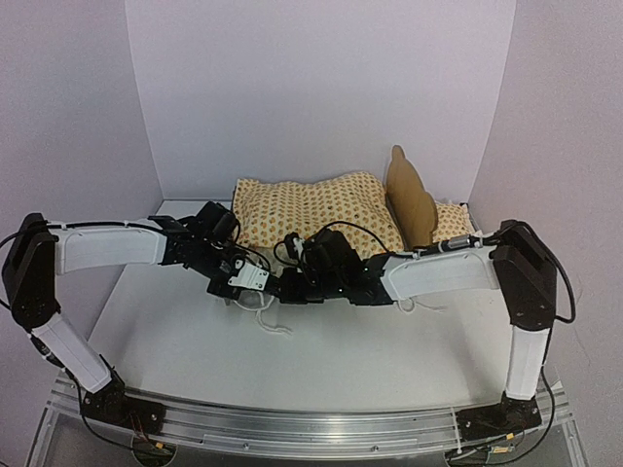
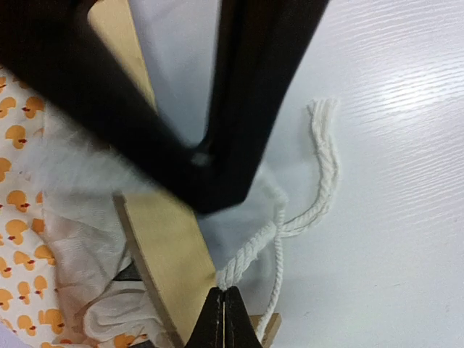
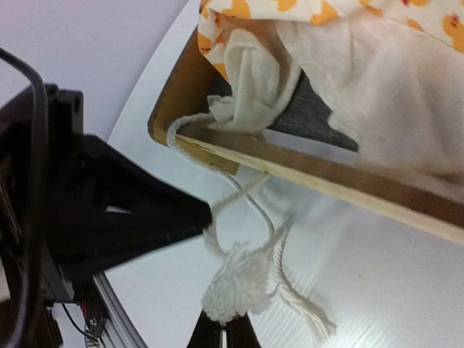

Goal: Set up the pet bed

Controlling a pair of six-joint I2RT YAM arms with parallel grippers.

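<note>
Pale lilac walls [image 1: 321, 88] are enclosing a glossy white table [image 1: 341, 360] on three sides, and a metal rail [image 1: 311, 428] is running along its near edge.

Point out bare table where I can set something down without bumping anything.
Widest free patch: white table between the left arm, the right arm and the aluminium rail. A smaller strip lies in the left arm's crook. Crowded: the near edge of the plywood pet bed, where left fingers, right fingers and white cotton rope bunch together.
</note>
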